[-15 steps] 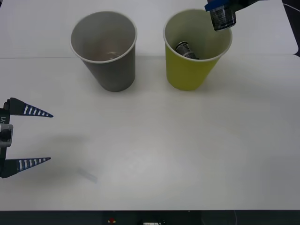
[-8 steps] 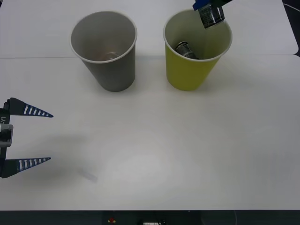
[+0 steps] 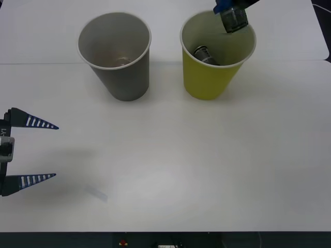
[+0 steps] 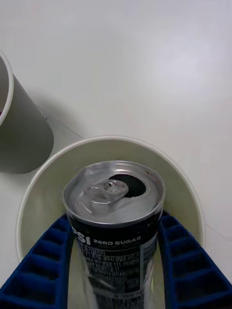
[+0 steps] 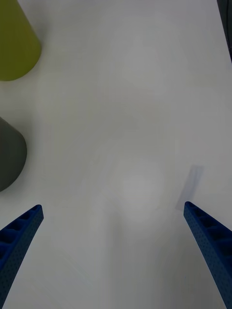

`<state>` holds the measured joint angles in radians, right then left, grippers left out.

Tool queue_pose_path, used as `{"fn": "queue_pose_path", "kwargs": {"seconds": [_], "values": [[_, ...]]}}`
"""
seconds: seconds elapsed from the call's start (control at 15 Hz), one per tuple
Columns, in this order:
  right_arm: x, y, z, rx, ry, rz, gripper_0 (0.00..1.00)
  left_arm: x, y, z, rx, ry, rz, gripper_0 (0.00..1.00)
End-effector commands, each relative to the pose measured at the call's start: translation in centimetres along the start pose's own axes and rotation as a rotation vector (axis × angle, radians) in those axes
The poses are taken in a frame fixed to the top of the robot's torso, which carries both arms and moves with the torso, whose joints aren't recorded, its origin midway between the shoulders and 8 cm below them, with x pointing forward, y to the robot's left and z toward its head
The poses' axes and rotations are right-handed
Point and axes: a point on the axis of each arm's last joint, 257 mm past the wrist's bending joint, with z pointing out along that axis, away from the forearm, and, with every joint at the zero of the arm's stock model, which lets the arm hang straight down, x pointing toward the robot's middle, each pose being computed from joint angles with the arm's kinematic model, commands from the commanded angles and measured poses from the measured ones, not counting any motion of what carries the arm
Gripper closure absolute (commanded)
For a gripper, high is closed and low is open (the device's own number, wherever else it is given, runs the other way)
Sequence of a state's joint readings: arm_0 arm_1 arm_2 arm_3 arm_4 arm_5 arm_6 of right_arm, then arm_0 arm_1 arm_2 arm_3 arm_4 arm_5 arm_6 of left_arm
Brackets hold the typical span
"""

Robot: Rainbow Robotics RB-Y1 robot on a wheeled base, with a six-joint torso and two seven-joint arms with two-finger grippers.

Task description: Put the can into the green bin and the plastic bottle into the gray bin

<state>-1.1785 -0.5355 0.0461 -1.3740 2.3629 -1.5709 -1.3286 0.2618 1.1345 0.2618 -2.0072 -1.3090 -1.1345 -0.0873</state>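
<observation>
My right gripper [image 3: 227, 11] is opening around the can [image 3: 234, 19], a dark can with a silver top, tilted over the far rim of the green bin [image 3: 207, 82]. The right wrist view shows the can [image 4: 113, 212] between the blue fingers [image 4: 186, 260], directly above the green bin's mouth [image 4: 116, 141]. Another dark can [image 3: 203, 53] lies inside the green bin. The gray bin [image 3: 121, 77] stands to its left, with something pale and clear at its bottom; I cannot tell whether that is the plastic bottle. My left gripper [image 3: 56, 151] rests open at the table's left edge.
The white table [image 3: 181, 170] stretches wide and bare in front of both cups. A faint grey smudge [image 3: 98, 194] marks it near the left gripper. The left wrist view has the green bin [image 5: 14, 48] and the gray bin [image 5: 9, 154] at its edge.
My right gripper has carried the can leftward, from beyond the green bin's right rim to above its mouth. The left arm has not moved.
</observation>
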Motion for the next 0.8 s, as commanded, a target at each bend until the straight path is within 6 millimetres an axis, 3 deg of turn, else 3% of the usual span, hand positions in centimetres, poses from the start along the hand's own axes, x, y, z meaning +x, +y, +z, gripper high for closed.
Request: {"fn": "queue_pose_path", "kwargs": {"seconds": [0.07, 0.6, 0.8], "values": [[0.1, -0.3, 0.0, 0.008, 0.003, -0.004, 0.00, 0.0, 0.0, 0.0, 0.000, 0.000, 0.000, 0.00], [0.1, -0.4, -0.1, 0.018, 0.005, -0.009, 0.00, 0.0, 0.0, 0.0, 0.000, 0.000, 0.000, 0.00], [-1.2, 0.1, -1.4, 0.019, -0.047, -0.031, 0.00, 0.0, 0.0, 0.0, 0.000, 0.000, 0.000, 0.00]]}}
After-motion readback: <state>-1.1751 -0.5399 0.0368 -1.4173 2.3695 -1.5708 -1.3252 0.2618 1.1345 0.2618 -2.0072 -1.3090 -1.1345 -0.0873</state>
